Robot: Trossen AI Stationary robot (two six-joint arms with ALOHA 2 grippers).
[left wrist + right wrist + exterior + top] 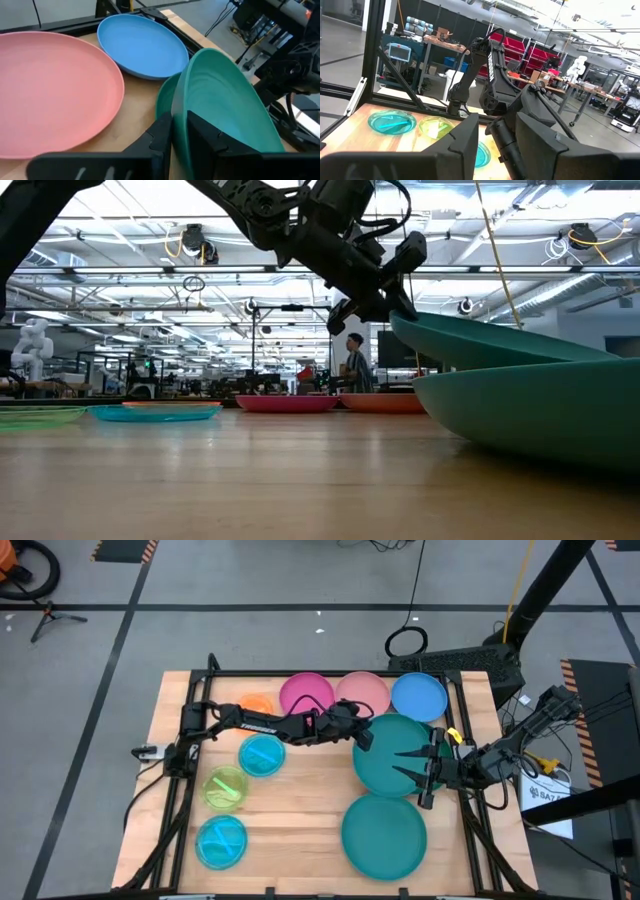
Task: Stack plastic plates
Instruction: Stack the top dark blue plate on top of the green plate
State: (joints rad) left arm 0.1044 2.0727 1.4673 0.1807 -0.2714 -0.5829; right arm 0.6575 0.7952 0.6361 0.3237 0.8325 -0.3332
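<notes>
A large teal plate [395,755] sits tilted at the table's right middle, its left rim raised. My left gripper [365,737] reaches it from the left and is shut on that rim. A second large teal plate [385,835] lies flat near the front edge. Magenta [305,693], pink [362,692] and blue [418,697] plates lie in a row at the back. My right gripper [396,761] hovers open above the tilted plate's right part and touches nothing. My left gripper pinches the tilted teal plate's rim [180,125] on the plate's left side, one finger on the inner face and one on the underside. The fingers come from the table's left, slanting down. The held rim [405,320] is raised and the plate slopes down toward the right.
An orange plate [257,703] lies partly under the left arm. Small cyan [262,753], lime [226,787] and cyan [221,840] plates lie on the table's left half. A black frame [330,673] runs along the back and sides. Bare wood [300,810] shows in the near middle.
</notes>
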